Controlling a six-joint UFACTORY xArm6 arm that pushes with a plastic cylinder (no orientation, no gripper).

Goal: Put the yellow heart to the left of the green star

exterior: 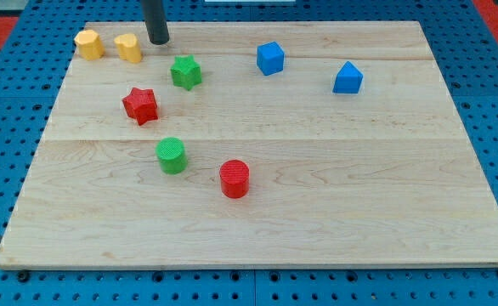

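My tip [158, 40], the lower end of a bare dark rod with no claw to open or close, stood at the upper left of the pale wooden board [317, 212], just right of the small yellow heart block [129, 48]. The heart already lay up and left of the green star block [185, 72]; lowering it level seemingly remained. Counted: two yellow, two green, two red, two blue blocks.

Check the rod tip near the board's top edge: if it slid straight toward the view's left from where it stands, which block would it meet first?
Probably the yellow heart: my tip sits just to its right, with bare wood between them. The other yellow block lies beyond it. The green star is below that line, out of the way.
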